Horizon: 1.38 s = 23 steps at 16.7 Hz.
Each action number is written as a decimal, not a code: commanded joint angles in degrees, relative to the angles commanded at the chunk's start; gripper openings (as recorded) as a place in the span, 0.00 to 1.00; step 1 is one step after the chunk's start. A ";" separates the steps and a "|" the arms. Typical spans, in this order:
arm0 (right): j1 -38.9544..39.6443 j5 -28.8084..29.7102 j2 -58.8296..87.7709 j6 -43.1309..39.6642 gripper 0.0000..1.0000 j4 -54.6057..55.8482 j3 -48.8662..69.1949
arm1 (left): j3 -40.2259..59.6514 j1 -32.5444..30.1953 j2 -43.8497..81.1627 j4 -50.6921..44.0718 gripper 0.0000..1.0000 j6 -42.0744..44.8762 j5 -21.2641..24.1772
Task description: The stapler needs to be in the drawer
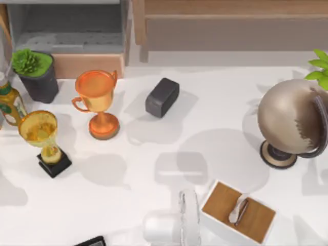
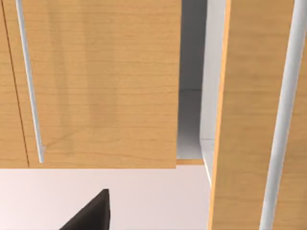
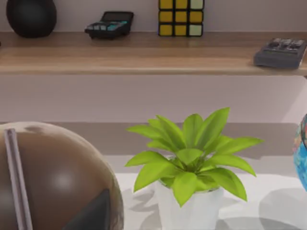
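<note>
Nothing is being carried yet: the stapler (image 1: 91, 241) is lying at the tabletop's (image 1: 215, 118) near edge, well apart from the open drawer (image 1: 66, 41) at far left. How wide the left gripper (image 2: 91, 215) and right gripper (image 3: 93, 213) are standing, I cannot tell.

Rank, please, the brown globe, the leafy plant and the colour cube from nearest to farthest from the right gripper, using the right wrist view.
1. Brown globe, close beside the right gripper.
2. Leafy plant, farther back, in a white pot.
3. Colour cube, up on the wooden shelf at the back.
</note>
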 joint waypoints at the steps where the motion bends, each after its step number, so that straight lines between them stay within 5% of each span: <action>1: 0.00 0.00 0.00 0.00 1.00 0.00 0.00 | 0.63 -0.57 0.19 -0.34 1.00 0.03 -0.42; 9: 0.00 0.00 0.00 0.00 1.00 0.00 0.00 | 4.11 -3.46 1.48 -2.44 1.00 -0.02 -3.24; 22: 0.00 0.00 0.00 0.00 1.00 0.00 0.00 | 4.11 -3.46 1.48 -2.44 0.02 -0.02 -3.24; 23: 0.00 0.00 0.00 0.00 1.00 0.00 0.00 | 4.11 -3.46 1.48 -2.44 0.00 -0.02 -3.24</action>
